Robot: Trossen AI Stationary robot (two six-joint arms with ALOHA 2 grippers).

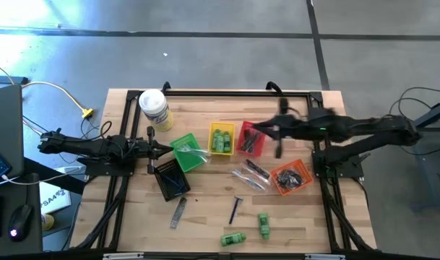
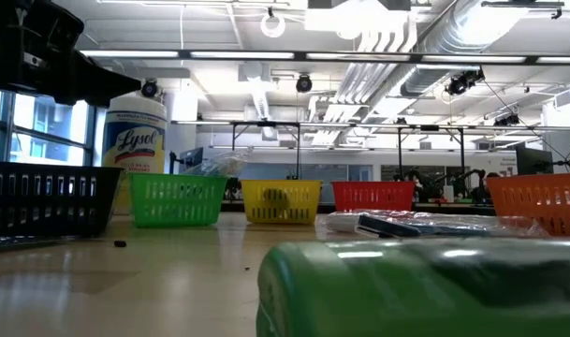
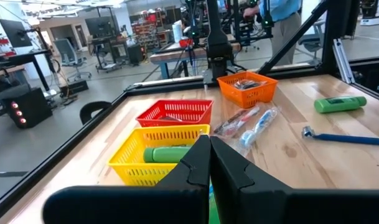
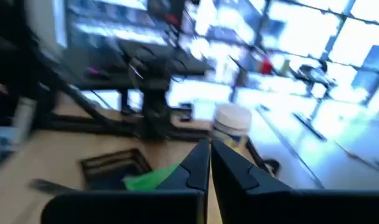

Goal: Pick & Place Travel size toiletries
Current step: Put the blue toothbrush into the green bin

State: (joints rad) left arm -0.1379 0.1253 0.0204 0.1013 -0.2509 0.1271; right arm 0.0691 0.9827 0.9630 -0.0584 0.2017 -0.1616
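Toiletries are seen scattered over the wooden surface (image 1: 205,217): two green mini bottles (image 1: 233,237) lie near its front edge, a blue razor (image 1: 235,209) is set between them and the baskets, clear-wrapped sticks (image 1: 250,175) lie beside the orange basket (image 1: 290,177), and a grey comb (image 1: 178,211) rests further left. Green bottles are already lodged in the yellow basket (image 1: 221,138), so sorting is judged to be partway done. The right gripper (image 1: 251,132) is held over the red basket (image 1: 250,139), its fingers (image 4: 198,168) pressed together with nothing seen between them; whether an item was just dropped there cannot be told. The left gripper (image 1: 167,150) waits beside the green basket (image 1: 186,150), fingers (image 3: 198,165) likewise together and empty. For the next move, an arm is expected to be carried toward a loose item, the fingers parted first and lowered around it
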